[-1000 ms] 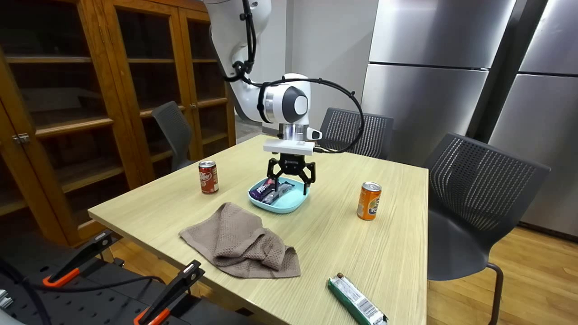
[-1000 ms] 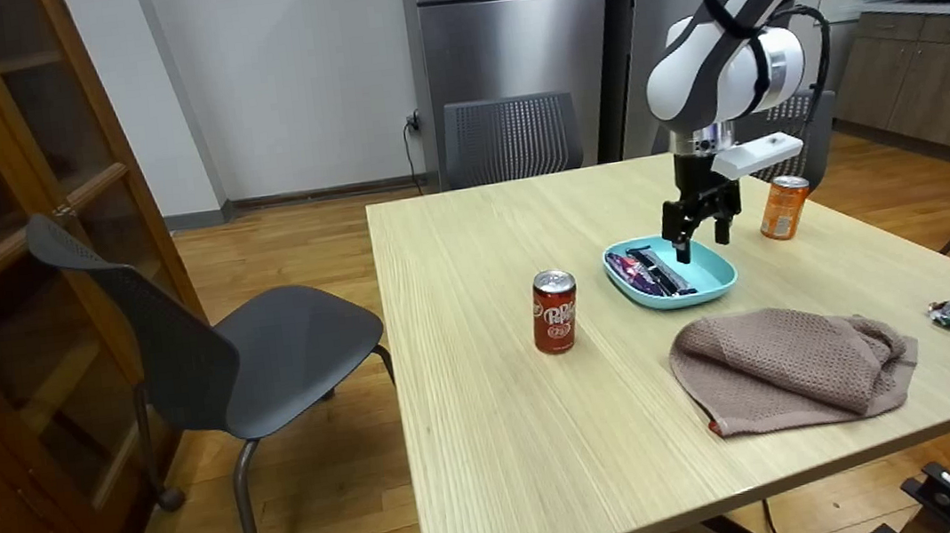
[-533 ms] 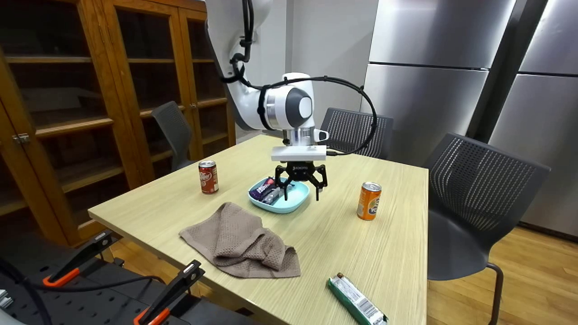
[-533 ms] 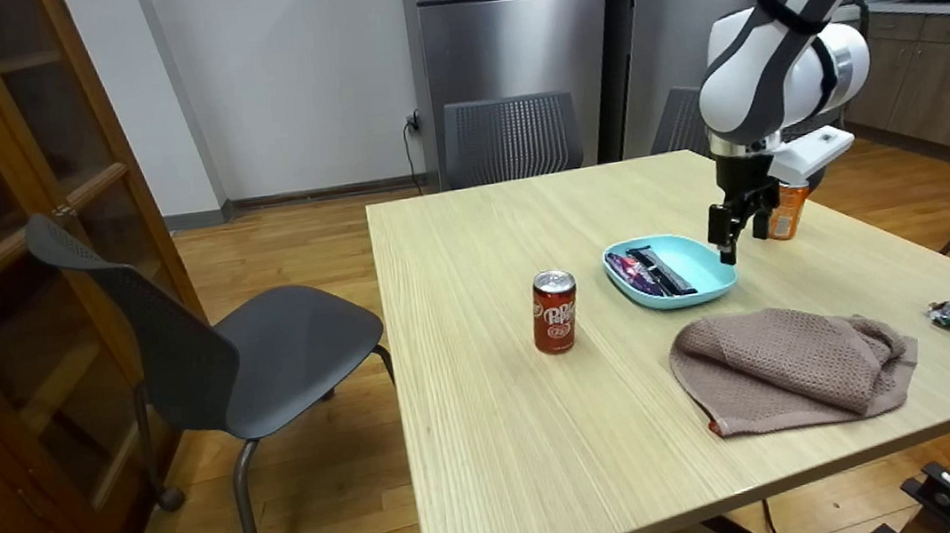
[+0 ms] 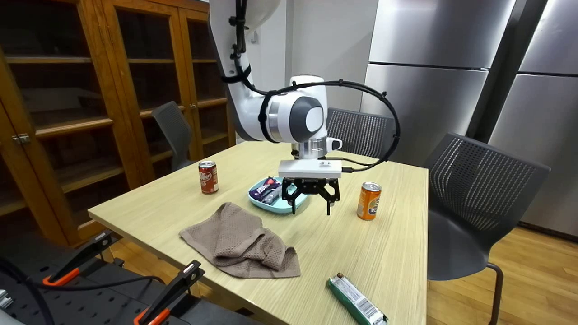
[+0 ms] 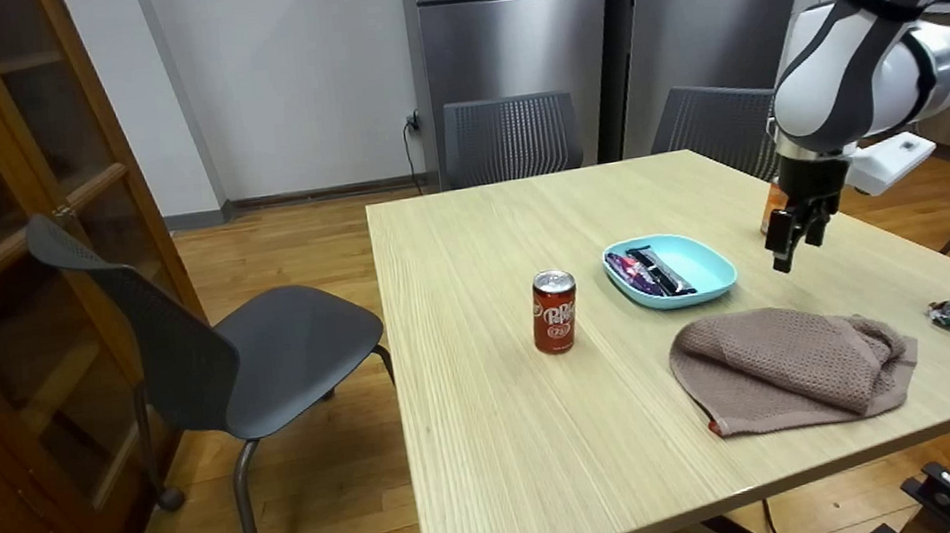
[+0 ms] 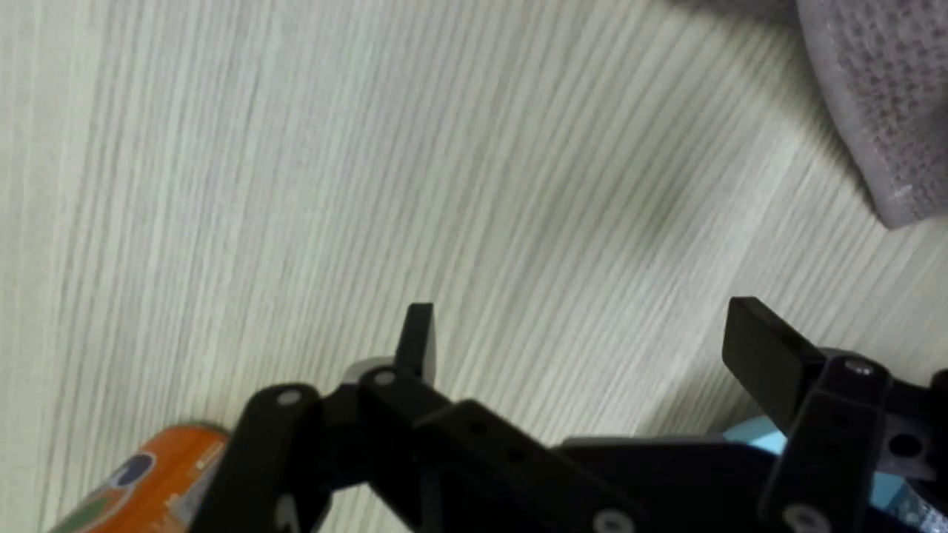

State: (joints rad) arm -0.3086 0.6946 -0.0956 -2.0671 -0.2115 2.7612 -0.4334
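The blue tray (image 6: pixel 696 264) rests on the table (image 6: pixel 495 443) and contains two wrapped bars (image 6: pixel 661 272). The gripper (image 5: pixel 310 210), fingers spread, is above the table between the blue tray and an upright orange can (image 5: pixel 369 201), partly masking each in an exterior view. A towel (image 5: pixel 244 248) and red can (image 5: pixel 208 178) are near the blue tray; a green packet (image 5: pixel 356 300) lies well apart.

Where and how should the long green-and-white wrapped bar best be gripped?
Probably mid-length on the green-and-white wrapped bar, from straight above, letting the open black gripper close across the narrow width: the bar lies flat on the pale wood-grain table, far longer than wide, with nothing on top.
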